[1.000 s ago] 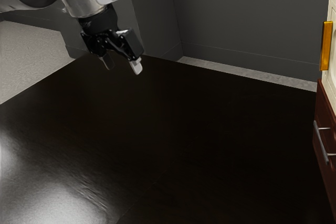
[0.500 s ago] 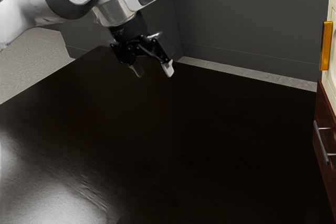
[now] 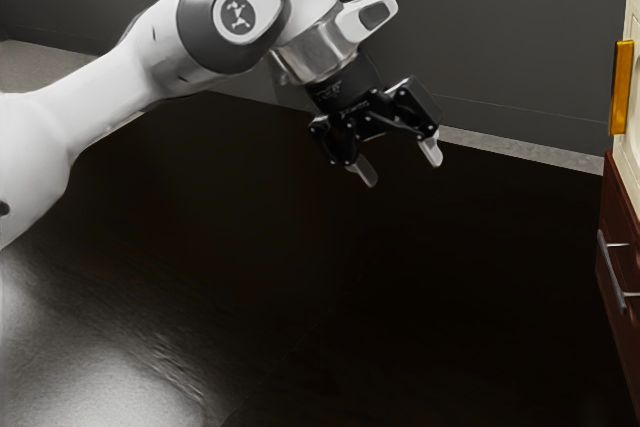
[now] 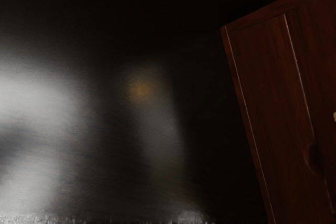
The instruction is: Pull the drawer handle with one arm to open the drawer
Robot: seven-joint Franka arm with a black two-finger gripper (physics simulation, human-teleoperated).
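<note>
My gripper [image 3: 402, 169] hangs in the air near the middle of the exterior view, its two fingers spread apart with nothing between them. At the exterior view's right edge stands a dark red wooden cabinet [image 3: 619, 209]. A slanted silver bar handle [image 3: 611, 272] is fixed to its front, well apart from the gripper and lower in the picture. In the wrist view the reddish-brown cabinet [image 4: 268, 93] appears tilted.
A cream unit [image 3: 630, 172] with an orange-yellow handle [image 3: 621, 88] sits above the red cabinet. The dark glossy surface [image 3: 330, 327] spreads below the arm, and a dark grey wall [image 3: 480, 27] rises behind.
The arm has swung toward the exterior view's right, bringing my open gripper nearer the cabinet and slightly lower. The cabinet and both handles have stayed as they were.
</note>
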